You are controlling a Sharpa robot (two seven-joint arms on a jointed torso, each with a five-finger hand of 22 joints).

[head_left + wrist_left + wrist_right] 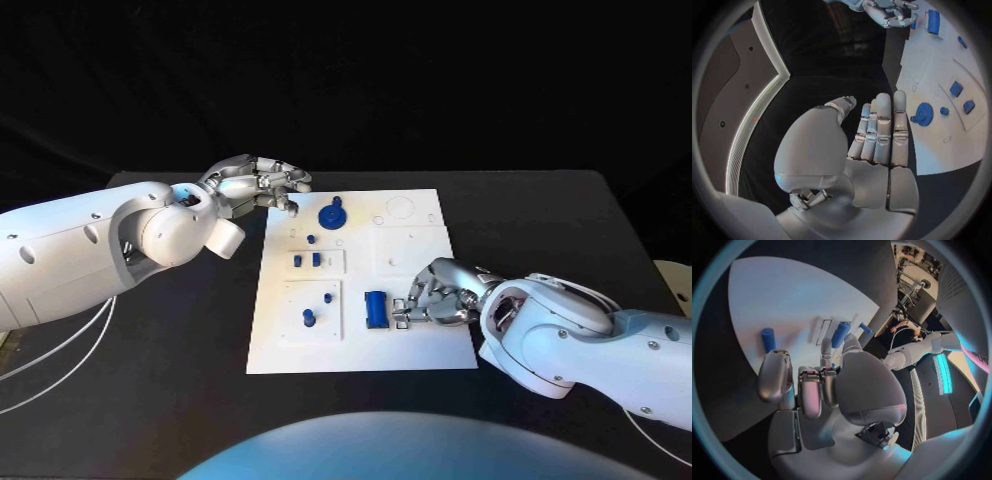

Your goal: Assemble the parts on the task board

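Right robot hand at the blue bar, left robot hand idle at the far corner.

From the head we see the right robot hand (pixel 440 292) on the task board (pixel 418 345), fingertips close to the lying blue bar (pixel 375 309) just to its left, long axis near-to-far. At the left wrist, our left robot hand (pixel 876 132) hangs flat, holding nothing, beside the blue disc (pixel 924 114). At the right wrist, the fingers do not grip the bar.

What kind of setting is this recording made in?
Probably a robotics lab test bench: a black table against a dark backdrop, a white task board with small blue parts, and lab equipment behind.
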